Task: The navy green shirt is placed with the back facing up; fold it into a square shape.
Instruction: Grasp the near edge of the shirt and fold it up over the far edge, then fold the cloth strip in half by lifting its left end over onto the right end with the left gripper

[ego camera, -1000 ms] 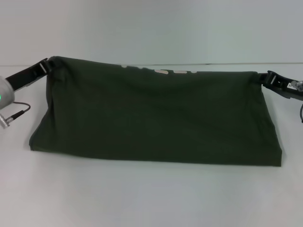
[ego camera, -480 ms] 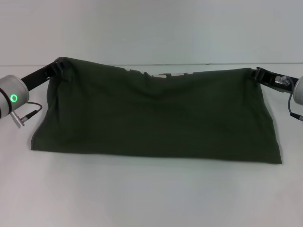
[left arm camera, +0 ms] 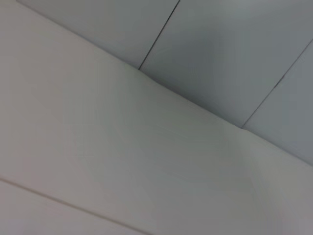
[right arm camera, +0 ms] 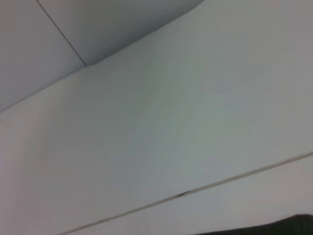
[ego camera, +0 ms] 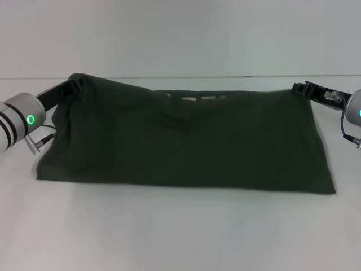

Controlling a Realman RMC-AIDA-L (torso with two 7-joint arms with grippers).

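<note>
The navy green shirt (ego camera: 186, 147) lies spread wide across the white table (ego camera: 180, 231), its near edge flat and its far edge lifted. My left gripper (ego camera: 76, 84) is shut on the far left corner and my right gripper (ego camera: 298, 88) on the far right corner. Between them the raised edge sags in the middle, where pale marks (ego camera: 197, 97) show under the fold. The left wrist view holds only table and wall. In the right wrist view a dark sliver of the shirt (right arm camera: 293, 226) shows at one corner.
A grey wall (ego camera: 180, 34) rises behind the table's far edge. A cable (ego camera: 39, 141) hangs from my left arm beside the shirt's left side. Bare table stretches in front of the shirt.
Both grippers have moved inward and lower with the shirt's far edge. The edge has gone from taut to sagging in the middle, and both arms reach further into view.
</note>
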